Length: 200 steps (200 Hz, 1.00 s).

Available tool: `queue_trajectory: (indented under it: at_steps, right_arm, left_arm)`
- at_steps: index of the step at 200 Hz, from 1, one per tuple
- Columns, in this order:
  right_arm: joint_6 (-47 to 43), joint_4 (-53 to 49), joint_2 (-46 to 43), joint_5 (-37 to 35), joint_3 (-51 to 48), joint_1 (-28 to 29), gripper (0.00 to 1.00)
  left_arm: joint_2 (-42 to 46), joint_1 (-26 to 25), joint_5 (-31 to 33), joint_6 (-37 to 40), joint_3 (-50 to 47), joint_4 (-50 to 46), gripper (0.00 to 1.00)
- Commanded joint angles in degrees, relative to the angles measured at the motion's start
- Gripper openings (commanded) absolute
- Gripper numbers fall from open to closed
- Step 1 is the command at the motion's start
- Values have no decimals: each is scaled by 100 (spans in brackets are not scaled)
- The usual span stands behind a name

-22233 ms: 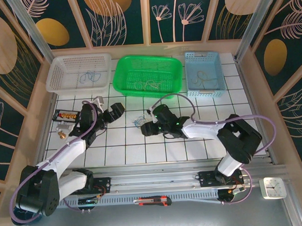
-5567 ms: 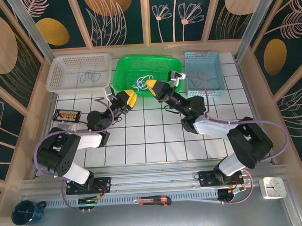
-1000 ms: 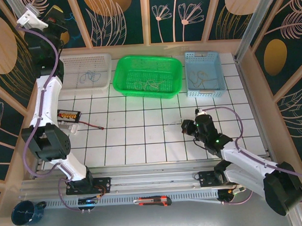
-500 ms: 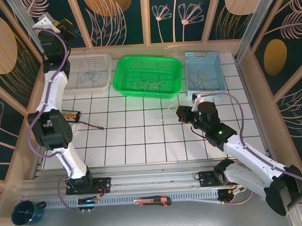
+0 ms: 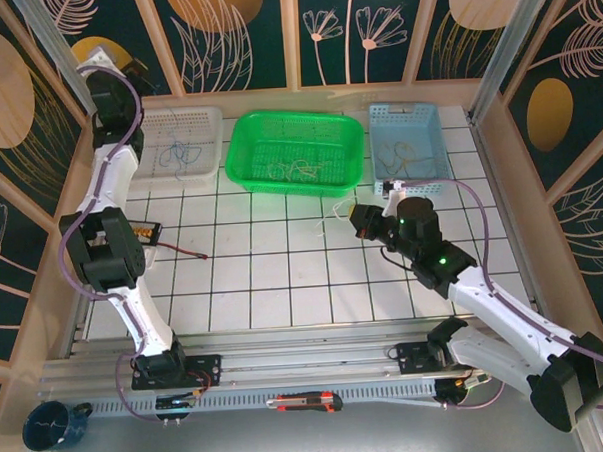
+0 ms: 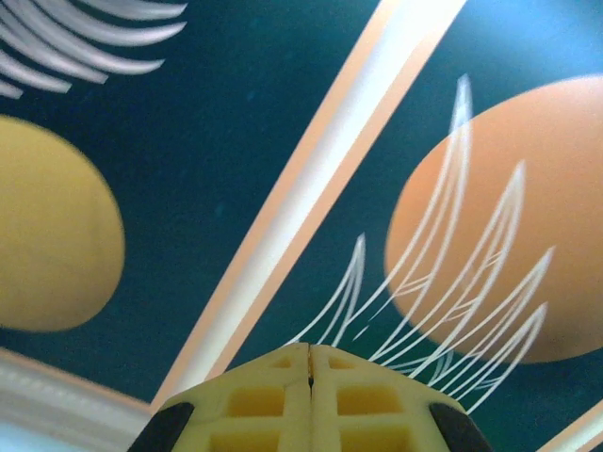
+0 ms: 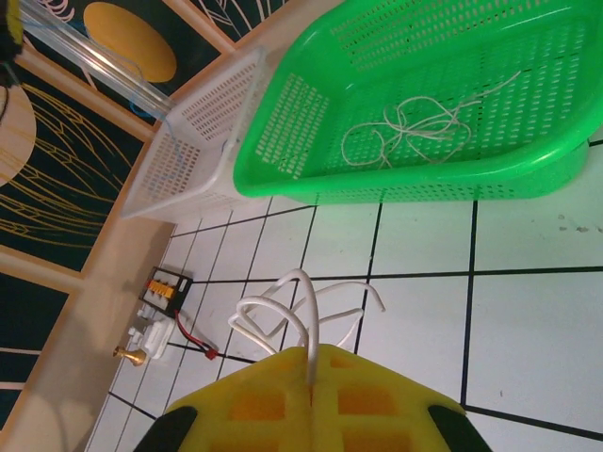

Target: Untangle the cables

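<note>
My right gripper (image 7: 311, 350) is shut on a pale grey cable (image 7: 300, 306) that curls in loops out in front of its fingertips, lifted off the tiles. From above, this gripper (image 5: 353, 222) hangs over the tiled floor in front of the green basket (image 5: 348, 134), with the cable (image 5: 331, 215) sticking out to its left. More pale cables (image 5: 294, 169) lie in the green basket, blue ones (image 5: 178, 151) in the white basket (image 5: 207, 115), tan-yellow ones (image 5: 404, 161) in the blue basket (image 5: 377, 118). My left gripper (image 6: 309, 347) is shut, with a thin blue cable at its fingertips, high at the back left (image 5: 133, 75), facing the patterned wall.
A black connector block (image 5: 142, 233) with a dark red-tipped lead (image 5: 188, 254) lies at the left edge of the tiles. A box cutter (image 5: 304, 401) and a dark mug (image 5: 50, 425) sit on the near rail. Walls close in on three sides.
My right gripper has risen and moved back and left toward the green basket, carrying the pale cable. The left arm has swung down and right along the back wall.
</note>
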<state>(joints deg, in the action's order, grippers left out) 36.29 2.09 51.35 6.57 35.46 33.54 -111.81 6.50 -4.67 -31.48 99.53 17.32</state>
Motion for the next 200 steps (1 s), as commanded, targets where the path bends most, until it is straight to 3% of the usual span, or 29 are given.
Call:
queue_trajectory:
  at_steps: [1,33,52,103,128,171,200]
  right_arm:
    - [-101,-46,-76,64,262,26,0]
    - [-134,-42,-73,46,373,39,0]
    - [-141,-2,-49,55,451,43,0]
    - [-193,265,173,153,727,18,0]
    - [-253,486,583,392,1006,-123,0]
    - [-267,1009,1414,927,1496,-567,0]
    - [7,1445,1808,1288,1735,-707,0]
  left_arm:
    - [105,44,180,107,-459,348,17]
    - [360,65,284,90,-879,442,75]
    - [535,70,224,96,-940,366,98]
    - [1025,70,-621,-204,-1003,107,99]
    - [1273,69,-1358,-552,-1182,-76,99]
    - [2127,-23,-2386,-1220,-2503,436,99]
    - [2803,-443,-2745,-1492,-3521,725,99]
